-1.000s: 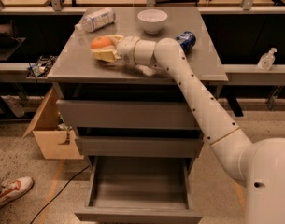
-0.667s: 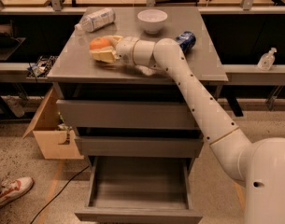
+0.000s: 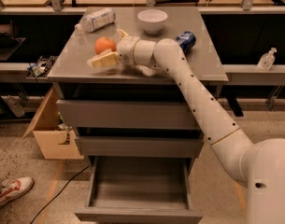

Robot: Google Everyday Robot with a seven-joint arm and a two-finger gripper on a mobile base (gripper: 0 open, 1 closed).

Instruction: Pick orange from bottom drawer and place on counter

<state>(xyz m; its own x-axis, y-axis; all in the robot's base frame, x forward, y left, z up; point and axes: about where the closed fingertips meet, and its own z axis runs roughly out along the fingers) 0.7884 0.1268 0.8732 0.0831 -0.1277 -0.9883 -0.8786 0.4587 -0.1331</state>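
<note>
Orange (image 3: pixel 104 45) is up on the counter (image 3: pixel 191 64), upper left of the frame, so it looks like the put-down step.

Gripper (image 3: pixel 106 49) sits right at it, fingers spread wide with the fruit between them, seemingly letting go. Bottom drawer (image 3: pixel 137 214) hangs open and empty at the bottom of the frame. Next move, I reckon: pull the arm back without nudging the fruit so it rolls.

- Grey counter (image 3: pixel 205 66) carries it all.
- Plastic bottle (image 3: pixel 96 19) on its side, far left.
- White bowl (image 3: pixel 152 20) far centre, blue can (image 3: pixel 186 41) lying right.
- Orange (image 3: pixel 104 45) left of centre, gripper (image 3: pixel 109 49) right against it.
</note>
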